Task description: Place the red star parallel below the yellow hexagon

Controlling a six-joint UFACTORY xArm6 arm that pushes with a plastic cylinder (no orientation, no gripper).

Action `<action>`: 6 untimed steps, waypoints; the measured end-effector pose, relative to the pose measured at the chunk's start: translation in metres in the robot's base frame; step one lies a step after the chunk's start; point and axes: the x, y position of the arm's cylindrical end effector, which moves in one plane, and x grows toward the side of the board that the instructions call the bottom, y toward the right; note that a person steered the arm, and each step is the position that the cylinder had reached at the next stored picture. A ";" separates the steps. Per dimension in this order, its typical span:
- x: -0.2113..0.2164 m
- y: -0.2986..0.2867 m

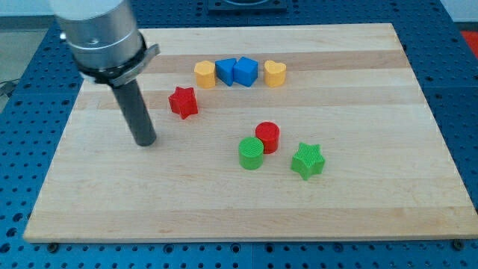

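Observation:
The red star (183, 102) lies on the wooden board (358, 194), left of centre. The yellow hexagon (205, 74) sits above and slightly right of it, at the left end of a row of blocks. My tip (146, 142) rests on the board to the lower left of the red star, a short gap away and not touching it. The dark rod rises from the tip to the grey arm at the view's top left.
Right of the yellow hexagon stand two blue blocks (226, 72) (246, 72) and a yellow heart (275, 74). Lower down, a red cylinder (267, 137), a green cylinder (252, 153) and a green star (308, 161) sit together. Blue pegboard surrounds the board.

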 end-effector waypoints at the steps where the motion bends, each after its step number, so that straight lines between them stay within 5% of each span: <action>1: -0.018 -0.017; 4: -0.129 -0.003; 6: -0.106 0.016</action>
